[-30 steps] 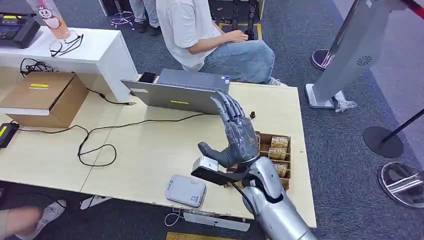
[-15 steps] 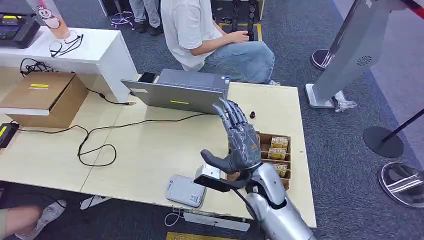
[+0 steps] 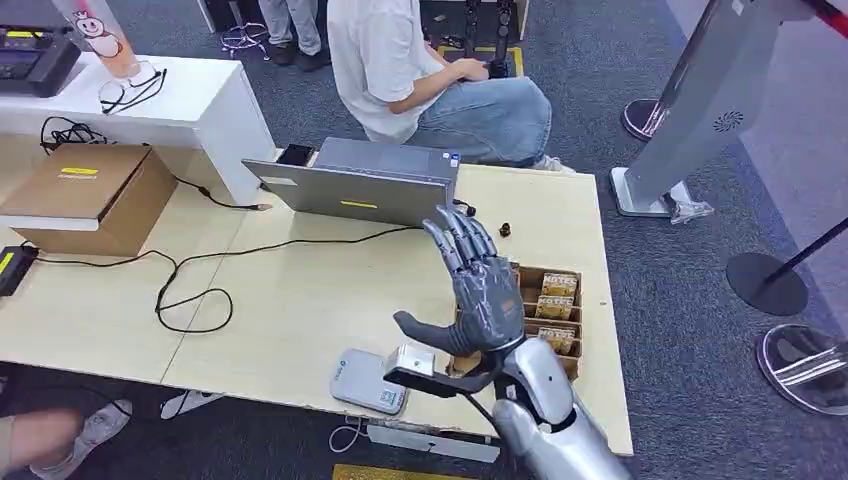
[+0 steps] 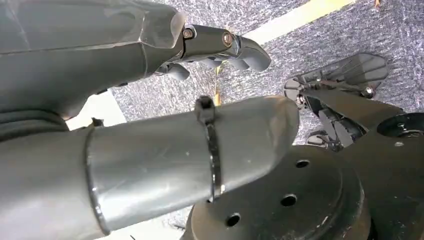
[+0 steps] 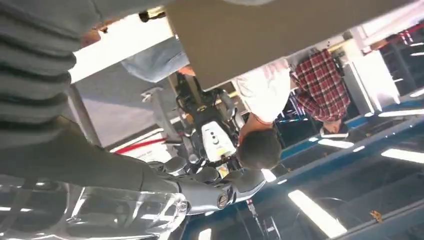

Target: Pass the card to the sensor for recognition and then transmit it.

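Observation:
My right hand is raised over the right part of the wooden table, fingers spread and pointing up, thumb out to the left, nothing in it. Just right of it stands a cardboard box of yellow cards. The flat grey-white sensor pad lies near the table's front edge, below and left of the hand. In the right wrist view my right hand shows bare fingertips. In the left wrist view my left hand hangs over grey carpet with its fingers loosely extended and holding nothing.
An open laptop stands at the far side of the table, a person seated behind it. A black cable loops across the left part. A cardboard box sits at the far left. A grey kiosk stands to the right.
My right hand has drawn back a little toward the table's front edge, staying spread and upright. The seated person has shifted slightly.

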Robot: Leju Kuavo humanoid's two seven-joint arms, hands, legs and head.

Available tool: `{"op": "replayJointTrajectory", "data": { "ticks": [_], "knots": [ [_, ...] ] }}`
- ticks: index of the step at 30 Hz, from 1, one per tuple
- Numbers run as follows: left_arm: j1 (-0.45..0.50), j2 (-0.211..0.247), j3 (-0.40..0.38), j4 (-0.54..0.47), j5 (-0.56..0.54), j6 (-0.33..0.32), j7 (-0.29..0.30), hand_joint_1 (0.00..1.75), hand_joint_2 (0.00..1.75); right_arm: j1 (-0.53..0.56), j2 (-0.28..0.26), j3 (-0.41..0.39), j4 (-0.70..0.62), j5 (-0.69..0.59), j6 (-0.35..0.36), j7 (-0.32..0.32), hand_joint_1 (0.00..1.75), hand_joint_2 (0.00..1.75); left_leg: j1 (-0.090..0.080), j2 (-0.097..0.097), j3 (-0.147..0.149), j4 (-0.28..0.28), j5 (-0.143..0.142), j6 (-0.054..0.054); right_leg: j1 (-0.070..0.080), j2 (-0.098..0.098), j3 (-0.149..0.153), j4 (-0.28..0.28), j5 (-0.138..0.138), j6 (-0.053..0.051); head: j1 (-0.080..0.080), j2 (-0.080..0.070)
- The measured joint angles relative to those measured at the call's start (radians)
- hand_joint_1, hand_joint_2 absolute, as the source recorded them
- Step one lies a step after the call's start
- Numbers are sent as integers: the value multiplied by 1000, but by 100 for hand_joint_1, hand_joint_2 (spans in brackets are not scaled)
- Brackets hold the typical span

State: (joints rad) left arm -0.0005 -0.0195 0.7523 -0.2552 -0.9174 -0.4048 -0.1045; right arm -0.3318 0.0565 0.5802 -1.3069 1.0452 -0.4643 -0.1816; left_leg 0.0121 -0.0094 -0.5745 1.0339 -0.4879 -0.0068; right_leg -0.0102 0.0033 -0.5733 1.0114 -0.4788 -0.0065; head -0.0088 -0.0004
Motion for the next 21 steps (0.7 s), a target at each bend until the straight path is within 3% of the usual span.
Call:
{"op": "replayJointTrajectory", "data": {
  "ticks": [10, 21],
  "knots": [
    [4, -5, 36, 0, -23, -7, 0, 0, 0, 75, -23, 0, -38, 90, -17, 34, 0, 175, 0, 0, 0, 0, 0, 0, 0, 0, 0, 0, 0, 0, 0, 0],
    [18, -23, 85, -26, -32, -17, 8, 0, 0, 117, -43, -9, -84, 186, 53, 84, 0, 175, 0, 0, 0, 0, 0, 0, 0, 0, 0, 0, 0, 0, 0, 0]
  ]
}}
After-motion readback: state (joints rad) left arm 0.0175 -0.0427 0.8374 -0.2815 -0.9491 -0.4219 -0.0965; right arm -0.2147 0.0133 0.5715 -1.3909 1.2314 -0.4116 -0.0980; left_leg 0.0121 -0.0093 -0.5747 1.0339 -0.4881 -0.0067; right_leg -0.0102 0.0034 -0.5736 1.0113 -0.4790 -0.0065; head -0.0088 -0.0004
